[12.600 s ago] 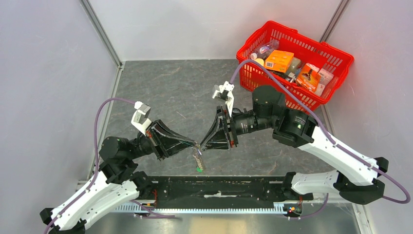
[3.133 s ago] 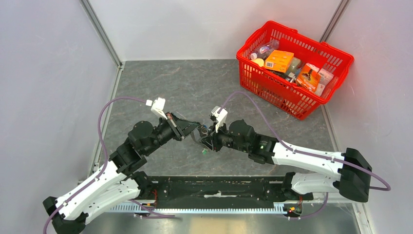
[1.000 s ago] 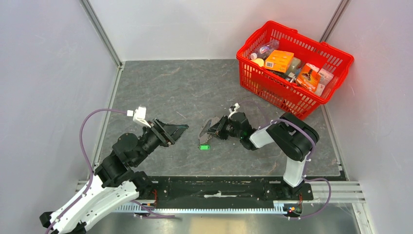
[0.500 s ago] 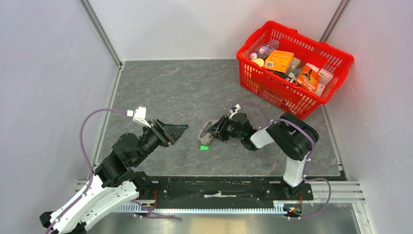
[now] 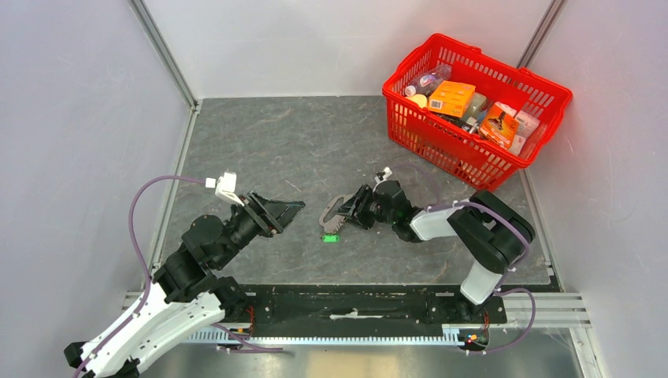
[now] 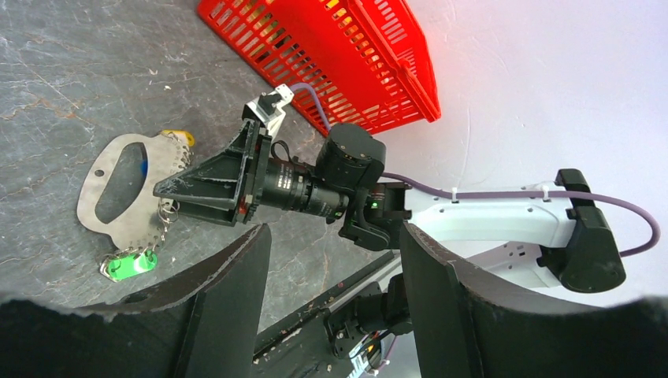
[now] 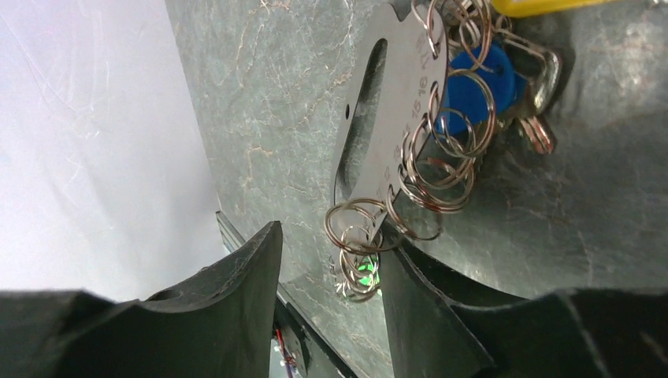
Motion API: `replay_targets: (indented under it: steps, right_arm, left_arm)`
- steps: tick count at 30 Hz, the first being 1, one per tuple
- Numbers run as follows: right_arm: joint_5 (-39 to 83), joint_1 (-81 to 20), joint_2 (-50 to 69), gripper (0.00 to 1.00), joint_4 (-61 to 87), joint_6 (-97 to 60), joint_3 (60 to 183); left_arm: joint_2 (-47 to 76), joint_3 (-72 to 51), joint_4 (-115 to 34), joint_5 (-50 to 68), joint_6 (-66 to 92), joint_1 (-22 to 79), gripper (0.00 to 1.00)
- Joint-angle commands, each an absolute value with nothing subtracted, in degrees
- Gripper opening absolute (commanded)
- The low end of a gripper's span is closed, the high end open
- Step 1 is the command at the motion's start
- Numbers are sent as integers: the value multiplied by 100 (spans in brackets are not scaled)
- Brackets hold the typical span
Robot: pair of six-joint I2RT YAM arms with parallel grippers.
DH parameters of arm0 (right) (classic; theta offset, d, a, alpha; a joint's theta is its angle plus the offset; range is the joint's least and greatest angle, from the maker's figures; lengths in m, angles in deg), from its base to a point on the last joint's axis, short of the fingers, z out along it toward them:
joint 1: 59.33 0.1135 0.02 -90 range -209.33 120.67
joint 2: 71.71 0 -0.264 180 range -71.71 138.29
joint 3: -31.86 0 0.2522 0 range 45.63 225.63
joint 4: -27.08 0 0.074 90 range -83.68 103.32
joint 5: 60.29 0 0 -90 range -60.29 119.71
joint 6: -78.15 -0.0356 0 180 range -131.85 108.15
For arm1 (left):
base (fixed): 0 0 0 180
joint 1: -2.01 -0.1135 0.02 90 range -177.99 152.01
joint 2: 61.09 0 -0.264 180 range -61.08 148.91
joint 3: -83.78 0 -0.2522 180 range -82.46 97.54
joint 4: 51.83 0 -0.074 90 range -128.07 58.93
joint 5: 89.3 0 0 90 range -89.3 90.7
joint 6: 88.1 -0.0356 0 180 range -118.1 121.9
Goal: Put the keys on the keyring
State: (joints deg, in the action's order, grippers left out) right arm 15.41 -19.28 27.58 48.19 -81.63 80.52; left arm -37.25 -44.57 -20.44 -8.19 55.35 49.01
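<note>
The keyring is a flat grey plate with a long slot (image 5: 328,210) and several metal rings, lying on the table. It shows in the right wrist view (image 7: 394,94) and the left wrist view (image 6: 118,185). A blue-headed key (image 7: 471,90) and a silver key tip (image 7: 537,132) hang on its rings. A green tag (image 5: 331,236) and a yellow tag (image 6: 178,138) are attached too. My right gripper (image 5: 346,211) is open just right of the plate, whose ringed end lies by one finger (image 7: 441,307). My left gripper (image 5: 277,211) is open, well left of it.
A red basket (image 5: 543,106) full of packets and bottles stands at the back right, seen also in the left wrist view (image 6: 370,63). The black base rail (image 5: 346,303) runs along the near edge. Grey walls close in both sides.
My right gripper has opened and let go of the keyring plate, which now lies flat. The right arm's elbow has swung left. The left arm has moved down and away, and its gripper has opened.
</note>
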Motion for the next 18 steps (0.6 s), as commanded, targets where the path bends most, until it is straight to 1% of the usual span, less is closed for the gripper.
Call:
replay_targets:
  steps: [1, 9, 12, 16, 18]
  right_arm:
    - [1945, -1807, 2218, 55, 3983, -7891, 8129]
    - [2743, -1786, 1224, 60, 2045, -7344, 8209]
    - [2936, -1785, 637, 62, 1385, -7116, 8264]
    - [3496, -1790, -359, 65, 353, -6685, 8495]
    - [3746, -1788, -847, 70, -92, -6402, 8630]
  left_arm:
    - [-3700, -4430, -2194, -853, 5393, 4912, 68]
    - [-3718, -4361, -2128, -861, 5371, 4913, 68]
    - [-3718, -4331, -2133, -858, 5367, 4912, 68]
    - [-3758, -4282, -2045, -871, 5341, 4912, 68]
    - [-3802, -4282, -2008, -893, 5332, 4912, 68]
